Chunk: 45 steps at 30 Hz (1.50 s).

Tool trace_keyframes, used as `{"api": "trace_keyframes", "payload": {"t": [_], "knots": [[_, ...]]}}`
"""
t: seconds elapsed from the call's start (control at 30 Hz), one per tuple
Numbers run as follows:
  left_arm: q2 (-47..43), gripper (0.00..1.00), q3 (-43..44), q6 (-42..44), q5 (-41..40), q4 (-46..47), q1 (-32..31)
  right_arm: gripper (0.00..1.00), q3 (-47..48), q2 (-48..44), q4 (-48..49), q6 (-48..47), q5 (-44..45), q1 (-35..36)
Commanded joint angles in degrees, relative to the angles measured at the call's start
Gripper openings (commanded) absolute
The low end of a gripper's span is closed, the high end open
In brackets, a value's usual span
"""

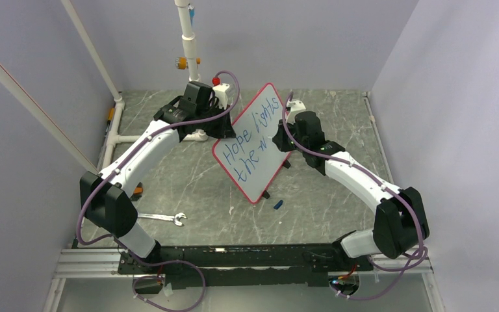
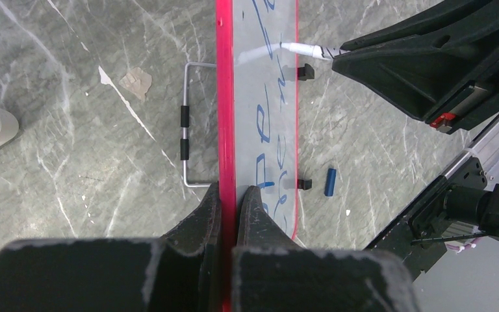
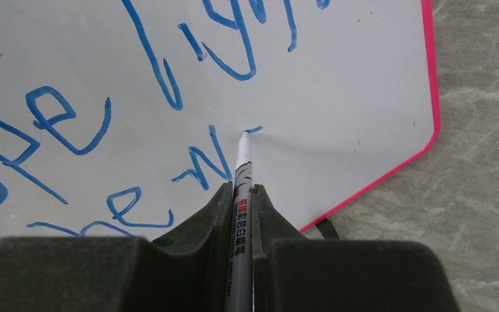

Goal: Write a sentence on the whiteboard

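Note:
The whiteboard (image 1: 260, 153), white with a thin red border, stands tilted on its black feet mid-table. My left gripper (image 1: 217, 123) is shut on its upper edge; in the left wrist view the gripper (image 2: 232, 195) clamps the red border (image 2: 225, 97). The sentence (image 1: 250, 140) in blue reads "Hope lights" over "the w". My right gripper (image 1: 278, 140) is shut on a white marker (image 3: 242, 175), seen between the fingers of the gripper (image 3: 239, 192). The marker tip touches the board just right of the "w" (image 3: 201, 162), at a short fresh stroke.
A blue marker cap (image 1: 277, 204) lies on the table below the board, also in the left wrist view (image 2: 329, 182). A wrench (image 1: 162, 218) lies at the near left. A wire stand (image 2: 191, 123) sits behind the board. A white post (image 1: 188, 45) stands at the back.

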Motion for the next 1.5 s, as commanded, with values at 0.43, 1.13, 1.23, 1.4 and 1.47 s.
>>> {"api": "trace_keyframes", "payload": {"t": [0.43,1.13,1.23,1.4,1.47], "knots": [[2.8,0.0,-1.9,11.9,-15.4,-6.4,-0.2,0.0,-4.2,-2.7,2.0,1.2,-4.4,0.4],[3.0,0.0,-1.9,11.9,-15.3,-6.5,-0.5,0.0,2.6,0.4,-0.6,0.0,0.2,0.3],[3.0,0.0,-1.8,11.9,-15.3,-6.5,-0.5,0.0,3.7,1.1,-0.6,-0.2,0.4,0.3],[3.0,0.0,-1.8,11.9,-15.4,-6.5,-0.5,0.0,4.9,1.9,-0.7,-0.2,0.2,0.3],[3.0,0.0,-1.9,11.9,-15.5,-6.5,-0.5,0.0,4.8,2.0,-0.7,-0.1,0.0,0.3]]}}
